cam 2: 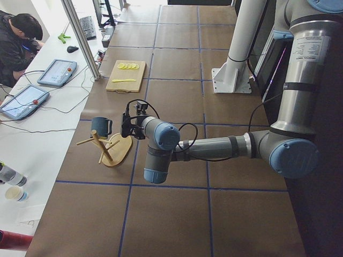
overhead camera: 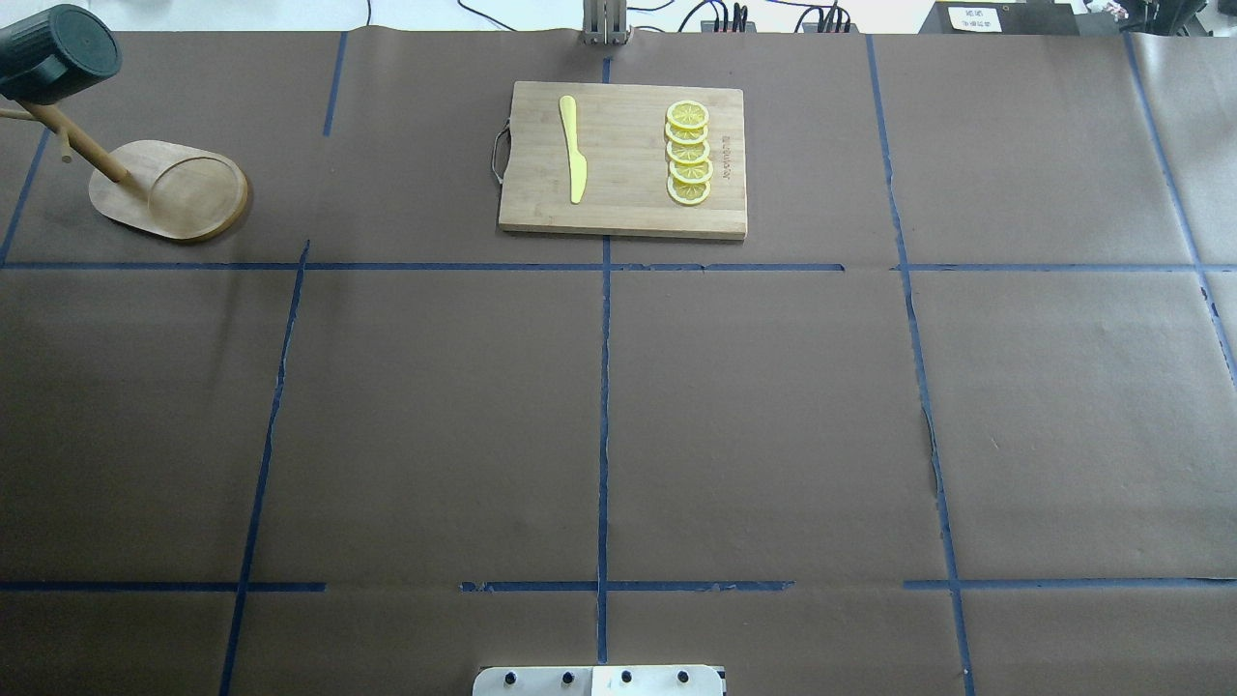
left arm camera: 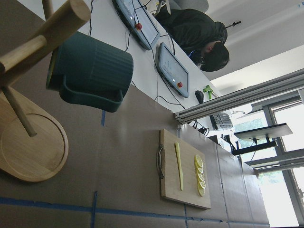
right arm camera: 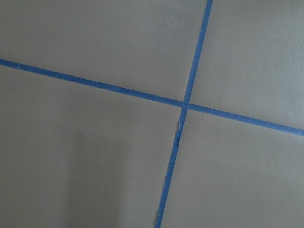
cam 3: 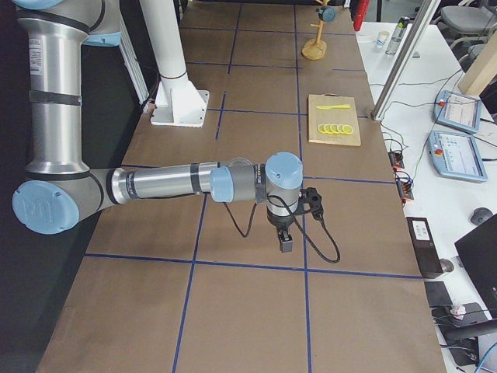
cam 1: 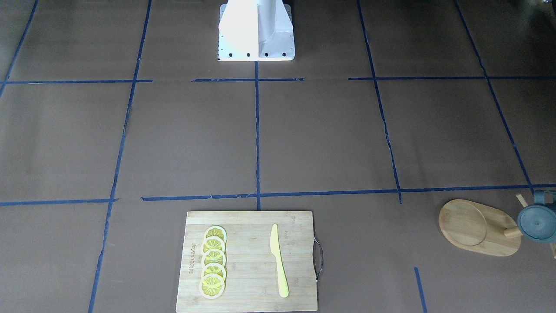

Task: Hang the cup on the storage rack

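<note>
The dark teal ribbed cup [left arm camera: 92, 71] sits with its mouth over a peg of the bamboo storage rack [left arm camera: 28, 147], its squarish handle free. It also shows in the overhead view [overhead camera: 53, 53], front view [cam 1: 536, 221] and left side view [cam 2: 100, 126]. The rack's oval base [overhead camera: 164, 188] stands at the table's far left corner. My left gripper [cam 2: 127, 126] hovers just beside the cup, apart from it; I cannot tell if it is open or shut. My right gripper [cam 3: 285, 242] points down over bare table, far from the rack; I cannot tell its state either.
A bamboo cutting board [overhead camera: 618, 208] with a metal handle lies at the far middle and carries a yellow knife [overhead camera: 572, 145] and several lemon slices [overhead camera: 688, 153]. The white robot base [cam 1: 256, 32] stands at the near edge. An operator [cam 2: 19, 40] sits at a side desk.
</note>
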You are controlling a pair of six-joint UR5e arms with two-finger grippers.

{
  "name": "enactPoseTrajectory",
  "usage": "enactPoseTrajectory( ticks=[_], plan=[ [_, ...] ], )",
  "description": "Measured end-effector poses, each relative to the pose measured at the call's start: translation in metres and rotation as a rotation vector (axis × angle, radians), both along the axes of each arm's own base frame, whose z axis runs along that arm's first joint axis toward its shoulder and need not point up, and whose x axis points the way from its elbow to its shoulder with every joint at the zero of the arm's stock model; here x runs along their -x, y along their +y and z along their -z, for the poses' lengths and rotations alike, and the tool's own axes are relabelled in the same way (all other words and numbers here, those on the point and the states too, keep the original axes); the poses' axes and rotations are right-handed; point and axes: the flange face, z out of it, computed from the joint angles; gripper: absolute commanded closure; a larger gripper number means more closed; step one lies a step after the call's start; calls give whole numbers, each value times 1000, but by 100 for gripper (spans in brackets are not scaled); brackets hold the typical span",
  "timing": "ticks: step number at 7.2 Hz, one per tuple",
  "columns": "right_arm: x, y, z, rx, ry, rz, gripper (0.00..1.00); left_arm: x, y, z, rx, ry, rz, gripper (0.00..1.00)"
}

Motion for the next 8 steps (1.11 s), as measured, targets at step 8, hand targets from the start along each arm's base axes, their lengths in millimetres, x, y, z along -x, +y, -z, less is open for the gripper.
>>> enactPoseTrajectory(
  ticks=[8],
  plan=[
    [0,1,-3,7,2,0,0,91,-46,-102,-293,-1112,-44,0]
  ],
)
